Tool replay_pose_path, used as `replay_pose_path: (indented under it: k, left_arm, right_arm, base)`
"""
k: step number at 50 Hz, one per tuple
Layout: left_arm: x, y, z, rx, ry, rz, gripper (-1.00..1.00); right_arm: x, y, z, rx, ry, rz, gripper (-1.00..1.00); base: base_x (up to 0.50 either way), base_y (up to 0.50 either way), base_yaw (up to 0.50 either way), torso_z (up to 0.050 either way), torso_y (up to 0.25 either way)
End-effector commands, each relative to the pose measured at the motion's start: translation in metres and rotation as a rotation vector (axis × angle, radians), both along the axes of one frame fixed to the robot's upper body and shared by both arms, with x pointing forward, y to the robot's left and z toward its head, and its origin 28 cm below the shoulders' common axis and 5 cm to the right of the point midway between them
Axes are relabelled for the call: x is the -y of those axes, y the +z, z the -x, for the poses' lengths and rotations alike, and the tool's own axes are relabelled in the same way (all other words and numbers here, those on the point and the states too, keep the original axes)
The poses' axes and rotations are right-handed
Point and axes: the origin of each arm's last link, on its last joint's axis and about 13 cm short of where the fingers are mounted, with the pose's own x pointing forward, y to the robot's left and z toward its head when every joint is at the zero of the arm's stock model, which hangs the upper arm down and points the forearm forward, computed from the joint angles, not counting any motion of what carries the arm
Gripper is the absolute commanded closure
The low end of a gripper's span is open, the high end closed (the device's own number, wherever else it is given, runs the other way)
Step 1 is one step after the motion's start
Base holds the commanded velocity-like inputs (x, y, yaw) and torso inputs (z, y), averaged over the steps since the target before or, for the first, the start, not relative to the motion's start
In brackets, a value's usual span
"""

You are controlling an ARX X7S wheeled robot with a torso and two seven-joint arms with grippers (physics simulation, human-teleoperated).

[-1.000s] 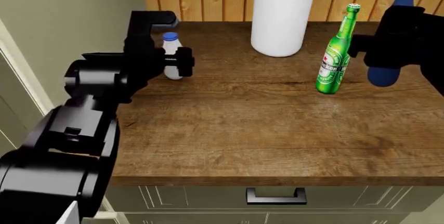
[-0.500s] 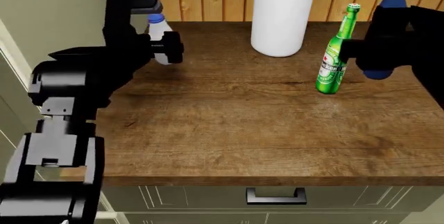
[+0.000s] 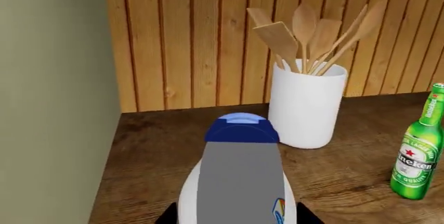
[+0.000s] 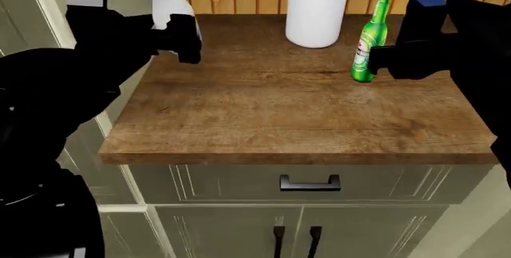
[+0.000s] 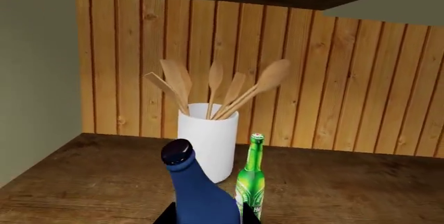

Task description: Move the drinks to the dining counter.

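Dark wood countertop over handled drawers: the starting surface, not the goal. No light plank-topped dining counter appears in any view, so by these views no drink has been delivered and the whole carry is judged outstanding. White utensil container, holding wooden spoons, stands at the back against the plank wall and is not part of the task. Green glass bottle stands upright on the wood just beside the container, ungrasped; it appears to need a separate trip. Dark-blue bottle sits upright in the right gripper; the right wrist view shows its neck and cap rising between the jaws, which appear pressed on its body, though the contact itself falls below the edge of the picture. Small white bottle with blue cap is pinched upright in the left gripper, held near the counter's left back corner and seemingly lifted off the wood. Two of three drinks are thus in hand.
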Motion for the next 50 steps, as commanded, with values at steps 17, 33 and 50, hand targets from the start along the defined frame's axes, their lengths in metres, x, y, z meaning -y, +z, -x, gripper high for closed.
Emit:
replay_pose_path:
  k: [17,33,50]
  left_arm:
    - [-0.0006,0.0042,0.0091,0.017,-0.001,-0.021,1.00]
    - [-0.0012,-0.0011,0.0085,0.010,-0.008,-0.019,1.00]
    - [-0.0023,-0.0008,0.0086,0.004,-0.007,-0.020,1.00]
  right_arm:
    - [0.0013,0.0032,0.0017,0.036,-0.029,0.049,1.00]
    - [0.0006,0.0044,0.0021,0.040,-0.039,0.078,1.00]
    - [0.0006,0.0049,0.0032,0.053,-0.043,0.109,1.00]
  base:
    - [-0.49,0.13,0.00,0.001,0.000]
    - [-0.34,0.47,0.00,0.000,0.000]
    - [-0.21,0.50,0.00,0.001,0.000]
